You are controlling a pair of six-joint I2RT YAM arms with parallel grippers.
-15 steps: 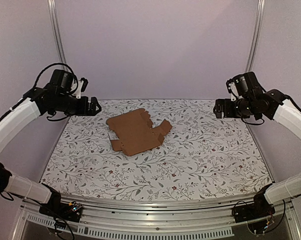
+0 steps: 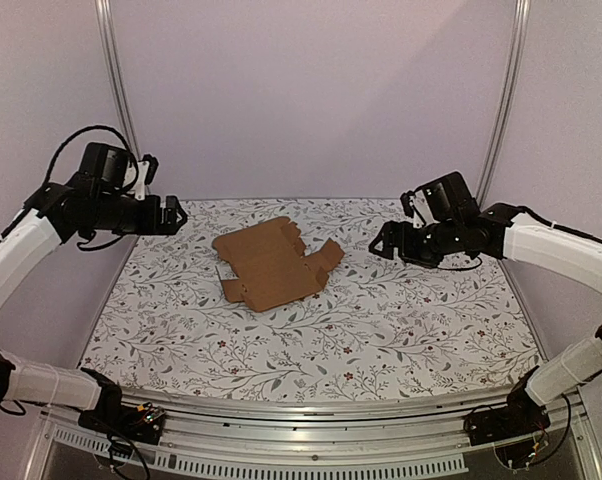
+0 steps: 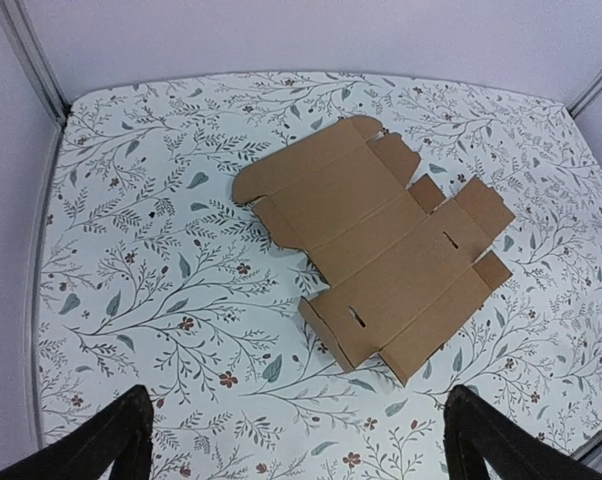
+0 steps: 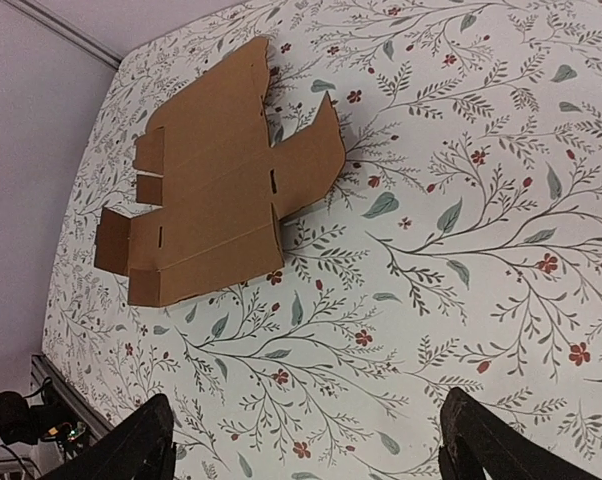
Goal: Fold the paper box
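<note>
The left hand is held in the air with its two dark fingers spread as wide as they go, and nothing is gripped between them. The right hand is also raised and widely open, and it too is empty.

Below both hands a counter covered in a white leaf-and-flower print is seen. The paper box lies on it, between the two hands and lower than either. It is touched by neither hand and is well apart from both.

From the left wrist view, the paper box is found ahead of and below the open fingers, slightly to their right. From the right wrist view, the paper box is found ahead of and below the hand, towards its left.

The box is shown as a plain brown die-cut sheet, flat and unfolded, with creases, small slots and flaps spread outward. One short end is seen slightly lifted off the counter.

The task is judged not yet begun, since no panel has been raised. The hands are probably held high, open and on opposite sides so that the whole sheet is kept in view and can be approached from both sides at once.
</note>
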